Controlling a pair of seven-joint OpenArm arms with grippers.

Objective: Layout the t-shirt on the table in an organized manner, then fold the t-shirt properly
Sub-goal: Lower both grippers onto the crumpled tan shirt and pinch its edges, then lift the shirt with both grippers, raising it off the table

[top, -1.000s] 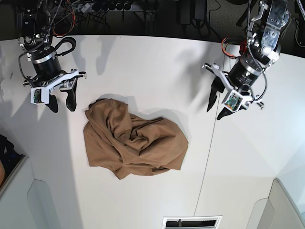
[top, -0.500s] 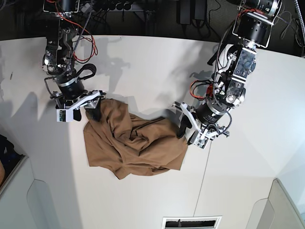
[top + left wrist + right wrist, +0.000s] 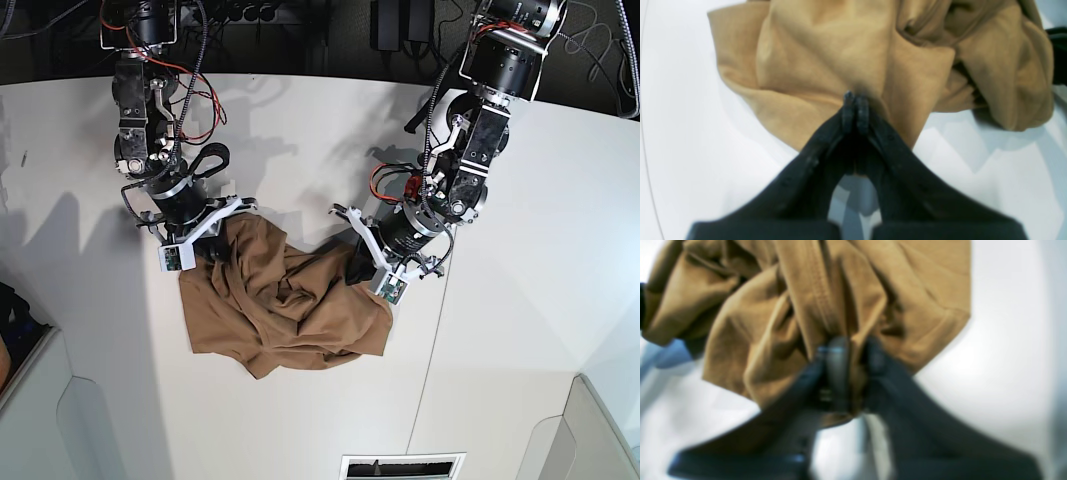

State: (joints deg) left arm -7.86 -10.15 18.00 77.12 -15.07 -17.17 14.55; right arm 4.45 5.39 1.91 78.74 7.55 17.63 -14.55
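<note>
The soft tan-brown short-sleeved t-shirt [image 3: 285, 310] lies in a crumpled heap near the middle of the big flat white table [image 3: 520, 330], with many folds and bumps in the cloth. It is not spread out and not folded. In the base view its top corner sits under one black gripper and its right edge sits under the other. The left gripper [image 3: 855, 110], black with two thin fingers, has its tips pressed tight together with a bit of the shirt's edge pinched between them; the left wrist view shows the brown cloth [image 3: 826, 63] bunching up right at the tips. In the base view this gripper [image 3: 368, 268] is at the shirt's right side. The right gripper [image 3: 850, 365] is also squeezed on the shirt, with a thick fold of cloth [image 3: 826, 306] caught between its two dark fingers, though that picture is blurry. In the base view this gripper [image 3: 205, 245] is at the shirt's upper left corner. A thin dark seam [image 3: 432, 350] runs down the table just to the right of the shirt. Red and black wires [image 3: 190, 95] hang along the right arm.
</note>
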